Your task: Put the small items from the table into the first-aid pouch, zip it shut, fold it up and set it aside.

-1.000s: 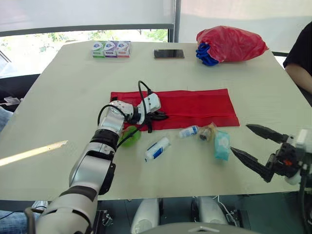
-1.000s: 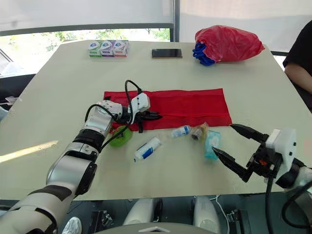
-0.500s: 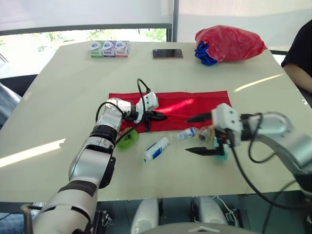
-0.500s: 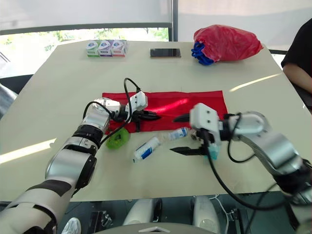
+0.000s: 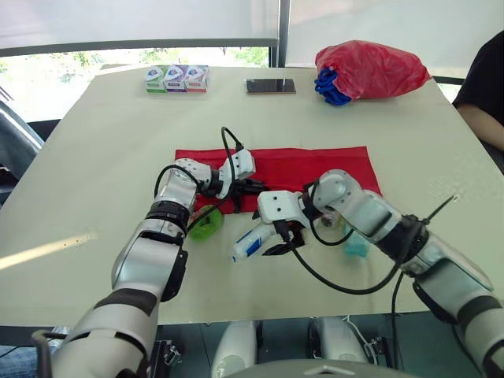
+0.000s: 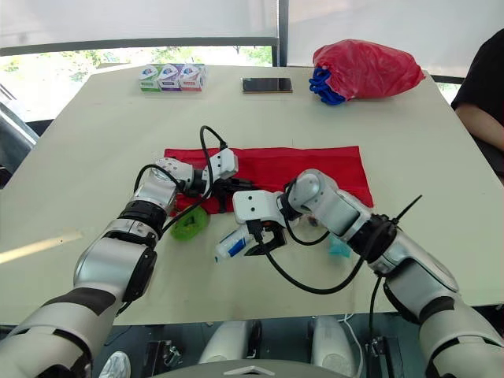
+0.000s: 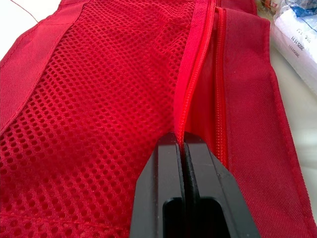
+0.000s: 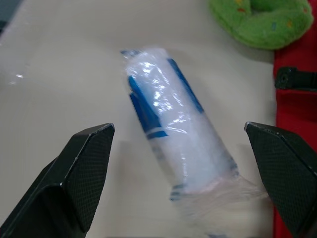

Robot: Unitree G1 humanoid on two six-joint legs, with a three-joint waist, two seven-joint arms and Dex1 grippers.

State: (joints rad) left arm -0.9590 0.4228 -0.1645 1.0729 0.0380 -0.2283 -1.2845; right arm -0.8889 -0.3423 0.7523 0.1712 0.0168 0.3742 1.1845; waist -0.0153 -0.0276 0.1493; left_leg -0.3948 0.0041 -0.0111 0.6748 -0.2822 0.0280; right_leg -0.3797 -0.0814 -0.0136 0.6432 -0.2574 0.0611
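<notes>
**Loading the pouch: wrapped roll next**

The left fingers are pressed together on the zip edge of the red pouch. The right fingers are spread either side of the wrapped roll, which lies on the bench at the pouch's 7 o'clock. Next, probably: close, lift, tuck it inside.

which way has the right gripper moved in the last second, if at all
Yes: the right gripper swung left from the near right edge of the table to the blue-and-white roll, open around it.
</notes>
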